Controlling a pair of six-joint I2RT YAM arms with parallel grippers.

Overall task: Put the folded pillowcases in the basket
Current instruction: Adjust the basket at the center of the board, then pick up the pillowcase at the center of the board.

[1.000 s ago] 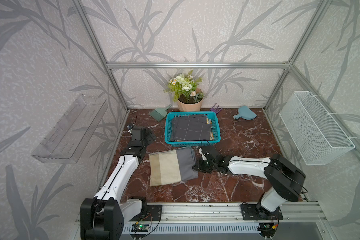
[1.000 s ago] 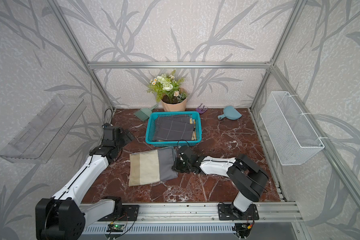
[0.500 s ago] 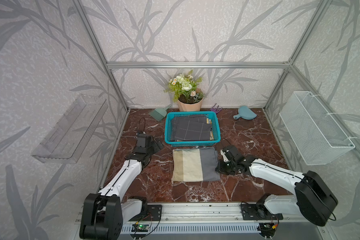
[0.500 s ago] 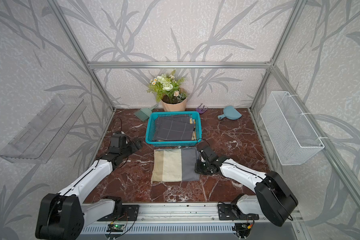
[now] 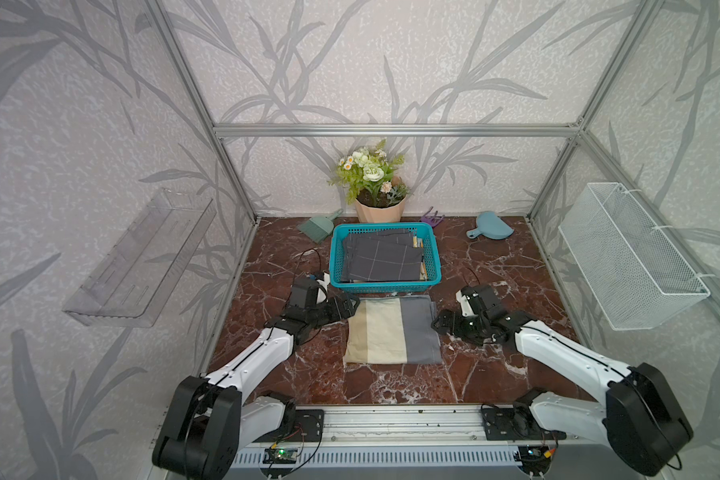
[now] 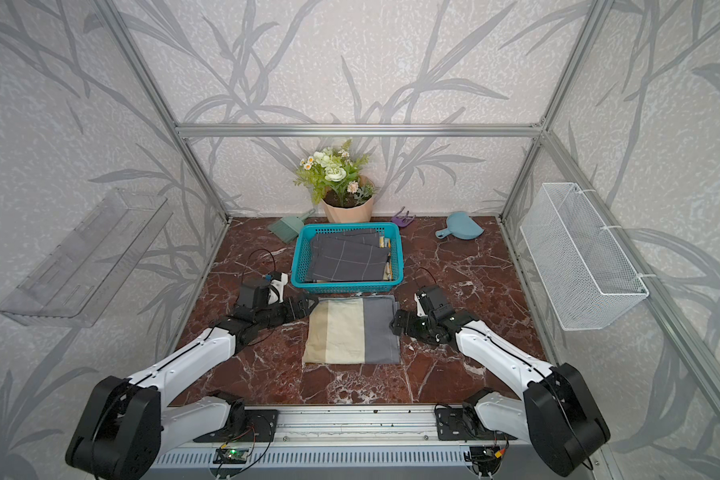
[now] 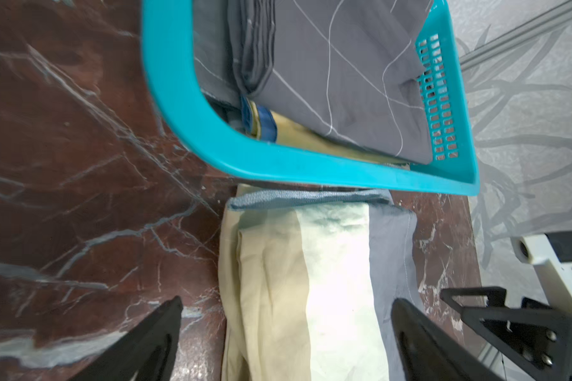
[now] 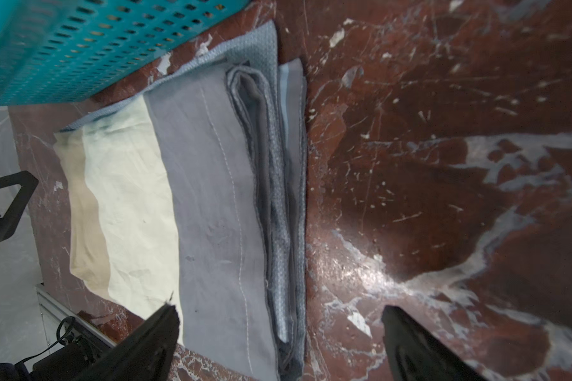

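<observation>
Currently nothing delivered: the folded pillowcase (image 5: 391, 328) lies flat on the counter (image 5: 391, 382), just in front of the basket (image 5: 385, 284). Its far edge runs right along the basket's near wall. Touching or just beside, can't tell.

At its far-left corner sits the left tool (image 5: 346, 307), spread wide, nothing in it. At its right edge sits the right tool (image 5: 439, 326), also spread and empty. Right wrist view shows one finger (image 8: 146, 339) over the cream band and the other over bare marble, straddling the stacked fold layers. My read: grasp, lift and drop are all yet to do.

Edges: the right side is the layered one, with several loose plies showing, so a pinch there could catch only part of the stack. The beige plies on the left look slightly offset.

The basket already holds dark checked cloths (image 5: 381, 259) over most of its floor, so the pillowcase goes on top. Its footprint looks close to the basket's opening, so little slack.

Room: bare counter on both sides of the pillowcase and in front, toward the rail (image 5: 391, 419). The only real obstacle is the near wall, which must be cleared on the lift. The brush (image 5: 319, 226), flowerpot (image 5: 379, 210) and dustpan (image 5: 493, 226) sit behind the basket, well apart.
</observation>
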